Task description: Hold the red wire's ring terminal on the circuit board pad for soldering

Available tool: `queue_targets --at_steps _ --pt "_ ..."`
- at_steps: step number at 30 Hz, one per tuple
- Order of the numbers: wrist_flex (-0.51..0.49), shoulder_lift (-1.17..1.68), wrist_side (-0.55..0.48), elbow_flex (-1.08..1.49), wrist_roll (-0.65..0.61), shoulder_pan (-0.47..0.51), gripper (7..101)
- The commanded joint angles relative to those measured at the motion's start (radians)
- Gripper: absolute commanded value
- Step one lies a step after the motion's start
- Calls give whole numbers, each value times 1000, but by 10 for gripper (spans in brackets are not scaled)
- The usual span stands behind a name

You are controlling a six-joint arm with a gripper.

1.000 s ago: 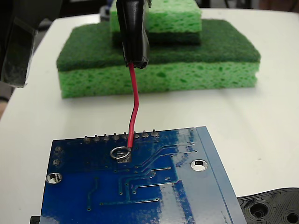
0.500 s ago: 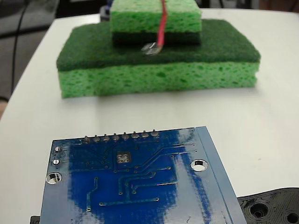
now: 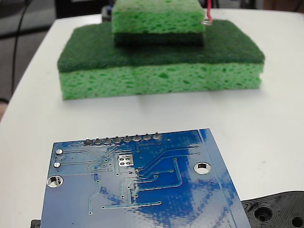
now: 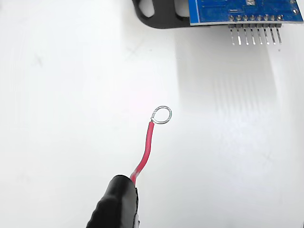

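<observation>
One gripper (image 4: 116,202) clenched on red wire (image 4: 145,149); ring terminal (image 4: 162,115) well apart from circuit board (image 4: 242,10) at 1 o'clock; springy wire risks missing pad.

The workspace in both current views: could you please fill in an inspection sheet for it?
Surface: white table, bare around the board.
Job's things: circuit board flat at the near edge in the fixed view, its square pad uncovered; red wire held in the air, ring terminal off the board, seen beside the upper sponge.
Clutter: small green sponge stacked on a large green sponge; black plastic part with holes beside the board.
End effector: black tip grips the wire's end; jaws not visible.
Cables: a black one beyond the table at the left in the fixed view, besides the red wire.
Surroundings: dark and blurred beyond the table.
</observation>
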Motion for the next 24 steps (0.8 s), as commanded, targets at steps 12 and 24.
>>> queue_targets --at_steps 12,24 --pt "15 359 -17 235 -57 -8 1003" --pt "38 430 52 296 -60 -71 1003"
